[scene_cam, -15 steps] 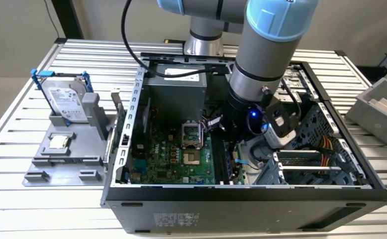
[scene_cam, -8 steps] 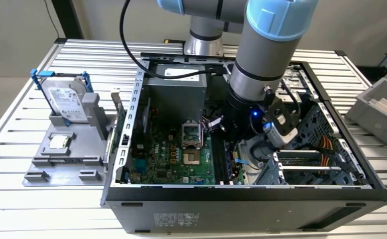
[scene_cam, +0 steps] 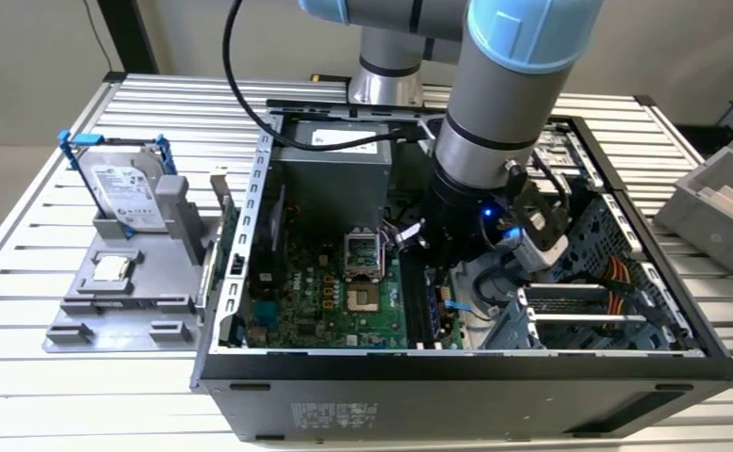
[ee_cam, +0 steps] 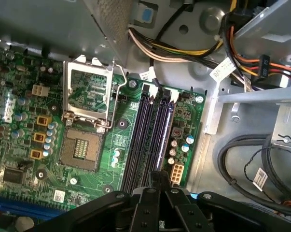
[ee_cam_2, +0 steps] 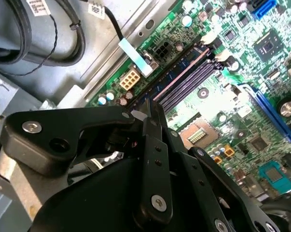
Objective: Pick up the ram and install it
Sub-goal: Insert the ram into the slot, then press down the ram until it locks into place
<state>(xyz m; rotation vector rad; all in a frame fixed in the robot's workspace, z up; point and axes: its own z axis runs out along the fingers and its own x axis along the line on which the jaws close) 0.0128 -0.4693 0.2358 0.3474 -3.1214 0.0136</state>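
the black computer case [scene_cam: 467, 395] fills the foreground of the exterior view, its side open and its front edge running across the bottom of the frame, with the green motherboard [scene_cam: 329, 301] lying inside at centre left and the open processor socket [scene_cam: 362, 252] above it. the arm [scene_cam: 505, 122] comes down from the top of the frame into the case, and the gripper [scene_cam: 448, 282] sits low at centre, over the long black memory slots [scene_cam: 419, 311]. on the slatted table [scene_cam: 40, 245], at the left of the frame, a grey holder [scene_cam: 128, 301] carries a silver hard drive [scene_cam: 128, 193] in a blue frame and a small square processor chip [scene_cam: 111, 268]. in the second wrist view the gripper [ee_cam_2: 152, 113] takes up the lower half of the frame, its black fingers [ee_cam_2: 152, 145] drawn close together with only a thin gap, right over the near end of the slots [ee_cam_2: 184, 82]; a bluish strip that appears to be the ram [ee_cam_2: 181, 65] lies along the slot nearest the white connector, running toward the upper right. in the first wrist view the gripper [ee_cam: 159, 181] rises from the bottom centre, fingertips nearly closed and touching the lower end of the slots [ee_cam: 145, 140], where the ram [ee_cam: 165, 135] shows as a thin dull strip standing in the right-hand slot; whether the fingers pinch it cannot be told.
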